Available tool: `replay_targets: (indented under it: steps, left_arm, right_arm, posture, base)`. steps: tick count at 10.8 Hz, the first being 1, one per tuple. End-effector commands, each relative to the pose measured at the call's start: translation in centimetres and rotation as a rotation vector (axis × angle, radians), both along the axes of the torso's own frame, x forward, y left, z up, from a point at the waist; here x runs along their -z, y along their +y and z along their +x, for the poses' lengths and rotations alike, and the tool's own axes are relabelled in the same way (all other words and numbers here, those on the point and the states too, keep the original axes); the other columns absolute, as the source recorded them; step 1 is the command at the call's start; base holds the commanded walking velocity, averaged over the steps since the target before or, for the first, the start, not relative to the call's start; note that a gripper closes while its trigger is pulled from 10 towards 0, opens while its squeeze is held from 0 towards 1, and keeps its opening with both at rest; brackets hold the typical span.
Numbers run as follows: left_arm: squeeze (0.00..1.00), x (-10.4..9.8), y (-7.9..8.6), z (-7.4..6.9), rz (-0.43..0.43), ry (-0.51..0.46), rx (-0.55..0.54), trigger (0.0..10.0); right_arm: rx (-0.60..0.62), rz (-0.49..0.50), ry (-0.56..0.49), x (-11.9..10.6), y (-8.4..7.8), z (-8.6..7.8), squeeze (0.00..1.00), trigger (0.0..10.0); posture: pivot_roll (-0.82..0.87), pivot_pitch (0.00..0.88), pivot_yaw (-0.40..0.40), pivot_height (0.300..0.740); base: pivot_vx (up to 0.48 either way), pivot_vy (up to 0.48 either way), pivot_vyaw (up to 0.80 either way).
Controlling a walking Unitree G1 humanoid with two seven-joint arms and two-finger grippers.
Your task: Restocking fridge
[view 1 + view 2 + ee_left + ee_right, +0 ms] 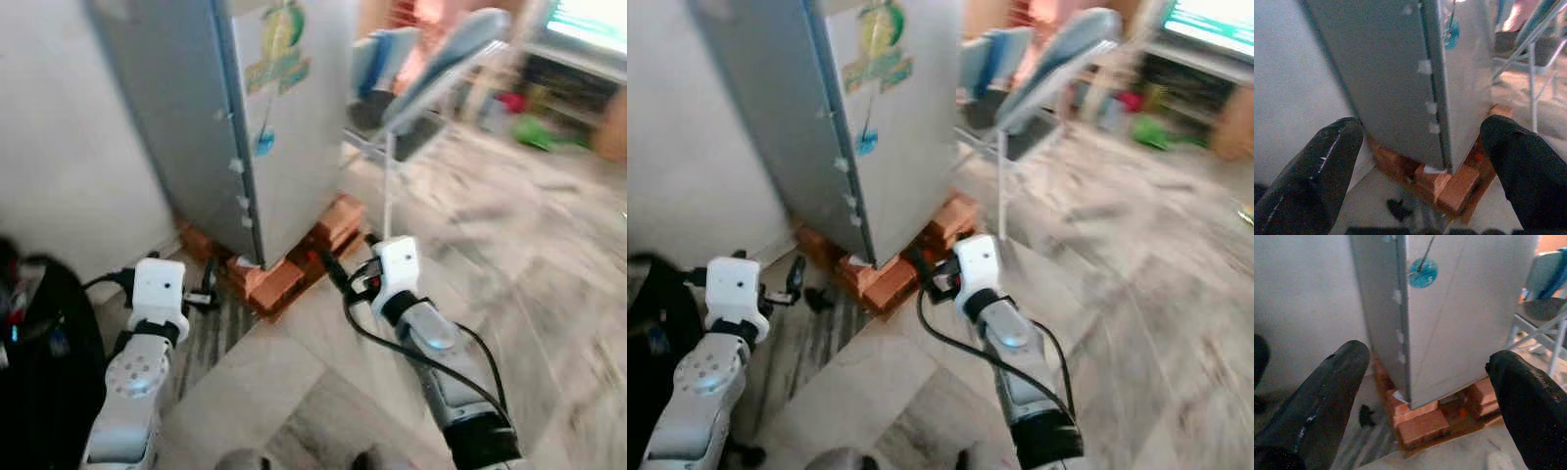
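A grey fridge [265,127] stands with its door shut, raised on red bricks [279,279]. Its door carries a yellow-green sticker [279,44] and a blue round tag [1423,272]. Both arms are held out low toward its bottom corner. My left gripper [206,292] is open and holds nothing, a short way from the bricks at the fridge's side. My right gripper [343,264] is also open and empty, just in front of the bricks below the door. In the wrist views the fingers [1327,166] [1327,396] frame the fridge's front edge, which bears bits of white tape.
A white wall [59,147] runs left of the fridge. A black bag [39,343] lies by my left arm. A folding chair [431,69] with a blue back stands right of the fridge. A TV shelf [578,49] and a green object [539,132] are far right. Marble floor spreads to the right.
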State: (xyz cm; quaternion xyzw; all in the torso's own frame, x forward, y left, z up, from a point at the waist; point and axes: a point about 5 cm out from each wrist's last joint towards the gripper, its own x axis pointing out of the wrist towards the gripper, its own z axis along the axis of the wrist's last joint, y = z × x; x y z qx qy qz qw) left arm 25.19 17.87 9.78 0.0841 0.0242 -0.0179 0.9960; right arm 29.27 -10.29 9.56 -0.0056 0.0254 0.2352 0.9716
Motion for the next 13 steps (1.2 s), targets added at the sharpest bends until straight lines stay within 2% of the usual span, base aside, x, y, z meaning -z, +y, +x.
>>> replay_targets:
  steps: [1,3,5,7,8,9,11,13]
  left_arm:
    - [0.0,-0.1,-0.9,0.0,-0.008,-0.008,0.03,10.0]
    - [0.0,0.5,-1.2,-0.5,-0.025,0.016,0.039,10.0]
    - [0.0,0.3,-1.4,-0.4,-0.032,0.005,0.047,10.0]
    - [0.0,0.4,-1.7,-0.5,-0.051,0.011,0.054,10.0]
    - [0.0,0.5,-1.7,-0.6,-0.108,0.013,0.022,10.0]
    - [0.0,0.4,-2.0,-0.7,-0.096,0.012,0.049,10.0]
    - [0.0,0.5,-1.4,-0.8,-0.096,0.03,0.008,10.0]
    - [0.0,0.4,-1.0,-0.7,-0.098,0.026,0.001,10.0]
  right_arm:
    - [0.021,-0.012,-0.024,-0.5,-0.9,0.3,0.0,10.0]
    - [0.032,-0.019,-0.025,-0.5,-1.3,0.5,0.0,10.0]
    - [0.034,-0.016,-0.028,-0.5,-1.2,0.4,0.0,10.0]
    - [0.032,-0.017,-0.019,-0.3,-1.2,0.2,0.0,10.0]
    - [0.034,-0.03,-0.02,-0.2,-1.2,0.1,0.0,10.0]
    - [0.039,-0.03,-0.011,0.0,-1.3,0.1,0.0,10.0]
    - [0.037,-0.033,-0.009,0.1,-1.2,-0.1,0.0,10.0]
    - [0.051,-0.031,-0.007,0.1,-1.4,-0.1,0.0,10.0]
  posture:
    - [0.1,0.085,0.012,0.74]
    - [0.1,0.082,0.011,0.74]
    - [0.1,0.083,0.009,0.74]
    - [0.1,0.088,0.008,0.74]
    - [0.1,0.089,0.008,0.74]
    - [0.1,0.089,0.008,0.74]
    - [0.1,0.093,0.005,0.74]
    - [0.1,0.095,0.005,0.74]
  base:
    - [0.45,0.0,0.0]
    - [0.441,0.0,0.0]
    - [0.433,0.0,-0.68]
    - [0.358,0.311,-0.21]
    - [0.0,0.458,0.0]
    - [0.0,0.0,-0.8]
    - [0.0,0.0,-0.8]
    - [0.0,0.48,-0.69]
